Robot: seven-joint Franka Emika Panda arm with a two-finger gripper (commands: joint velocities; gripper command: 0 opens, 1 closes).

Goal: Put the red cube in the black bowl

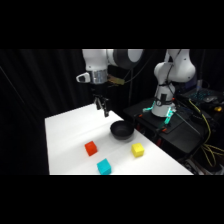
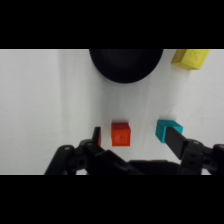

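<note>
White table (image 1: 65, 135): tool (image 1: 103, 106) open, empty, above red cube (image 2: 120, 134).

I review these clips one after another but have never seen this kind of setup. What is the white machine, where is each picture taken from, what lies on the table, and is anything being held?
The white machine is two robot arms; one stands at the upper right of the side view, and the other's gripper hangs above the white table. The side view comes from a fixed camera beside the table. The wrist view comes from a camera on the arm above the table, looking down past the gripper, whose fingers are spread apart.

On the table lie the black bowl, the red cube, a cyan cube and a yellow cube, all apart from one another. Nothing is held: in the wrist view the red cube sits on the table, seen between the open fingers.
</note>
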